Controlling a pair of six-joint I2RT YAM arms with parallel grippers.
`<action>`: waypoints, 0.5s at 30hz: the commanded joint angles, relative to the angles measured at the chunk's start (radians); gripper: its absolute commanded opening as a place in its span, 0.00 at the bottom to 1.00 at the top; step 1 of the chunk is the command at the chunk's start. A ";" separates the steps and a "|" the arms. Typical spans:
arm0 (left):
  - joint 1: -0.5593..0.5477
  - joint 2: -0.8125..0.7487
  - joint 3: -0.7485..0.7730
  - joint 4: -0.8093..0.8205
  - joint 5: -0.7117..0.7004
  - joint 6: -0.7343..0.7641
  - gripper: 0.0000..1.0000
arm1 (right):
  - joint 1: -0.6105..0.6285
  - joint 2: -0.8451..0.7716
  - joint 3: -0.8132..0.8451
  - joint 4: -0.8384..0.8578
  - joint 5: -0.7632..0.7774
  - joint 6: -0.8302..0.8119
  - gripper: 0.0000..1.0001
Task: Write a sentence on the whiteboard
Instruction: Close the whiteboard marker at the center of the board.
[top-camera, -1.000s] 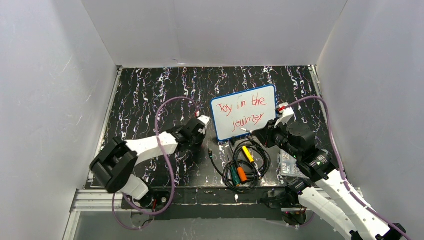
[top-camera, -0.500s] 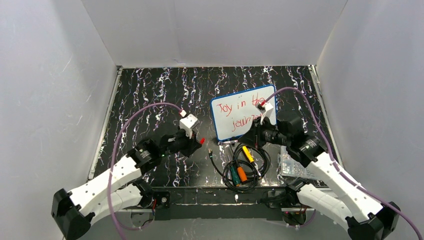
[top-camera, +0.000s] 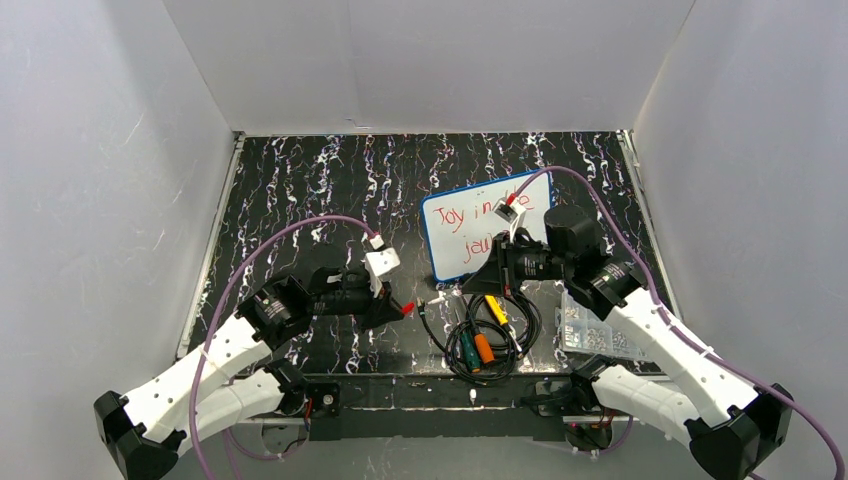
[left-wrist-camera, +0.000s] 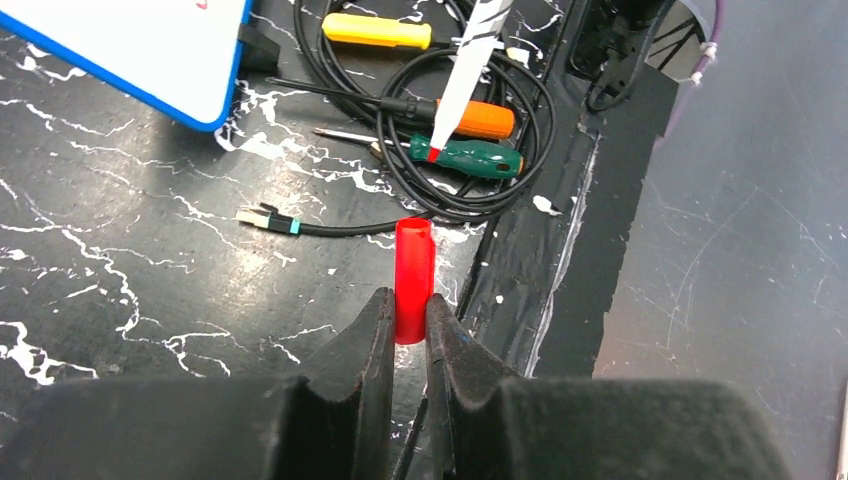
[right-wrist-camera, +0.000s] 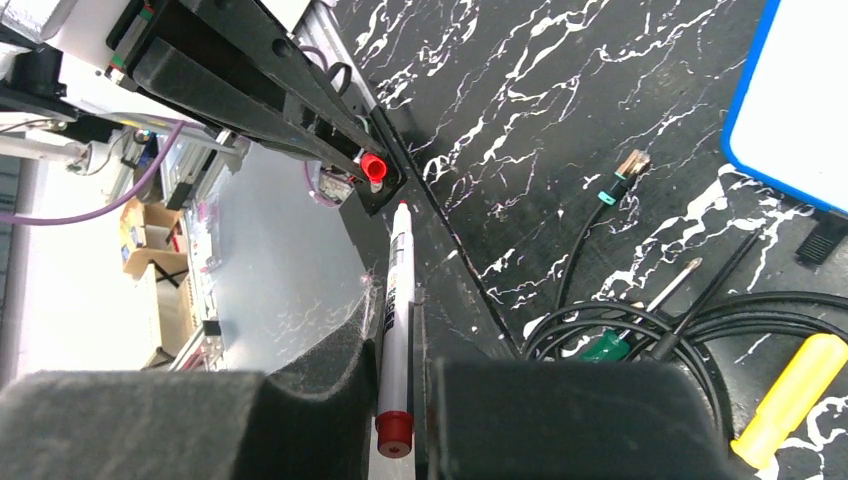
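The whiteboard (top-camera: 455, 245), white with a blue rim, lies at the table's middle right, and my right arm covers part of it. The sentence (top-camera: 462, 218) is red lettering in two lines, with its right end hidden. My left gripper (top-camera: 388, 308) is shut on a red marker cap (left-wrist-camera: 413, 270) that points right. My right gripper (top-camera: 492, 280) is shut on a white marker (right-wrist-camera: 397, 290) near the board's near edge. The marker's red tip (left-wrist-camera: 433, 154) points at the cap, with a small gap between them. The board's corner also shows in the left wrist view (left-wrist-camera: 150, 50) and in the right wrist view (right-wrist-camera: 800, 110).
A coil of black cables (top-camera: 500, 335) holds yellow (top-camera: 495, 307), orange (top-camera: 484, 348) and green (top-camera: 467, 350) screwdrivers near the front edge. A loose network plug (left-wrist-camera: 262, 215) lies left of the coil. A clear screw box (top-camera: 590, 335) sits under my right arm.
My right gripper has carried the marker left, off the board and toward the cap. My left gripper has drawn back toward the front edge and turned the cap toward the marker tip.
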 joint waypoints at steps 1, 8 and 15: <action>-0.006 -0.007 0.003 -0.017 0.101 0.039 0.00 | -0.007 0.006 0.069 -0.002 -0.071 0.016 0.01; -0.006 0.018 0.008 -0.010 0.180 0.036 0.00 | -0.007 0.021 0.063 0.018 -0.094 0.034 0.01; -0.005 0.029 0.012 0.001 0.203 0.030 0.00 | -0.006 0.027 0.060 0.030 -0.106 0.041 0.01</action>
